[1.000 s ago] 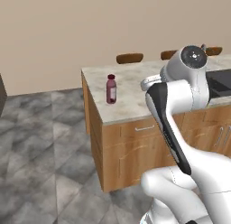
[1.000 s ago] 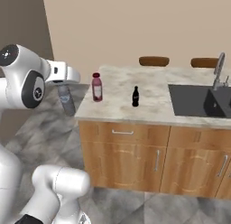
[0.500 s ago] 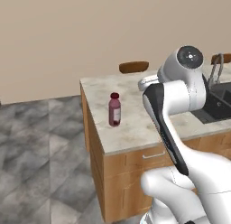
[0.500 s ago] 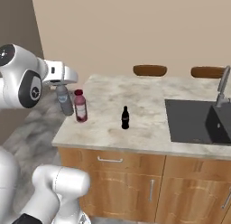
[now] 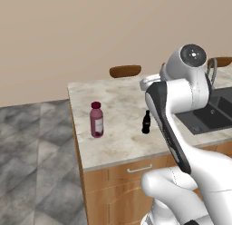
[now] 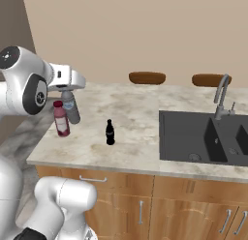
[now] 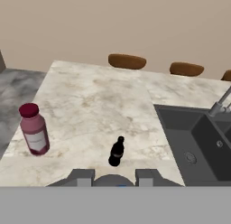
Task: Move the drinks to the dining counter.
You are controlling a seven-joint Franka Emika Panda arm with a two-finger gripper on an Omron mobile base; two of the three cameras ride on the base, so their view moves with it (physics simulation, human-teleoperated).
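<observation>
We've got the water bottle [image 6: 70,107] clamped in our gripper [image 6: 67,90], hanging tilted at the left of the right base view, up off the dining counter [image 6: 135,113] and just above its left end. It sits right beside the juice bottle [image 6: 61,119], which stands upright near the counter's left edge. The cola bottle [image 6: 110,132] is upright a bit further right, apart from the juice, between it and the sink [image 6: 203,137]. In the hand view the juice bottle [image 7: 34,129] is at the left and the cola bottle [image 7: 117,151] near bottom centre, just above our fingertips [image 7: 145,175]. Brown stools [image 7: 127,61] line the far side of the counter.
</observation>
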